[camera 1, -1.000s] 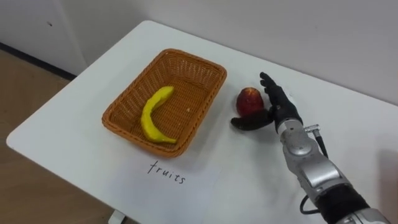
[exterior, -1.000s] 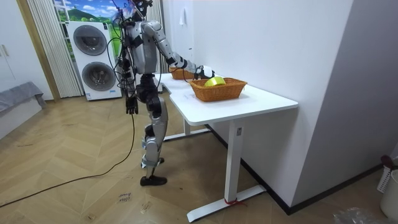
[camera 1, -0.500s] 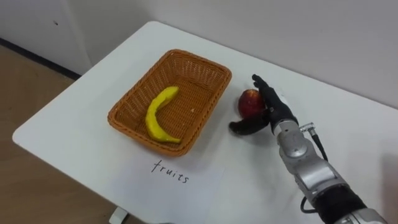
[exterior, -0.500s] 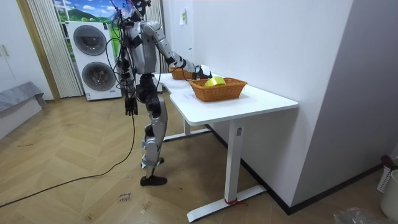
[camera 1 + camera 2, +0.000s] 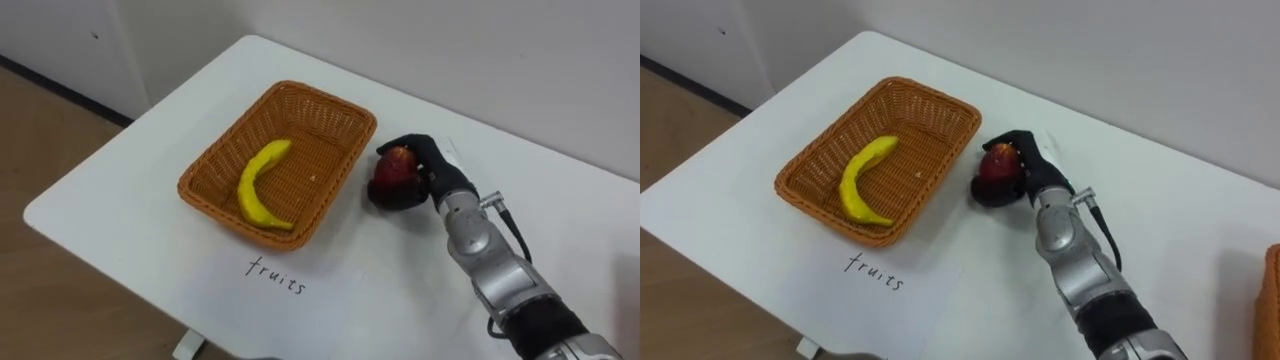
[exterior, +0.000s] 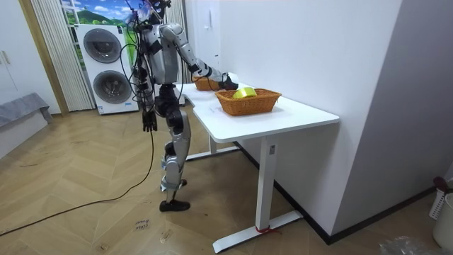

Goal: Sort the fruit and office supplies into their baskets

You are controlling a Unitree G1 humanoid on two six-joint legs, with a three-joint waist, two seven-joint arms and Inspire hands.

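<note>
A red apple (image 5: 392, 166) rests on the white table (image 5: 130, 190), just right of a brown wicker basket (image 5: 205, 195). A yellow banana (image 5: 255, 185) lies inside that basket. My right hand (image 5: 428, 165) reaches in from the lower right, its fingers and thumb curled round the apple from the right side. In the room view I stand at the table's long side with my right arm stretched over it, and my left hand (image 6: 149, 120) hangs by my hip.
A sheet of paper with handwriting (image 5: 290, 280) lies in front of the basket, near the table's front edge. A second wicker basket's rim (image 5: 1272, 290) shows at the far right. The white wall runs close behind the table.
My right hand's fingers, straight beside the apple a second ago, have curled round it. The view has shifted slightly.
</note>
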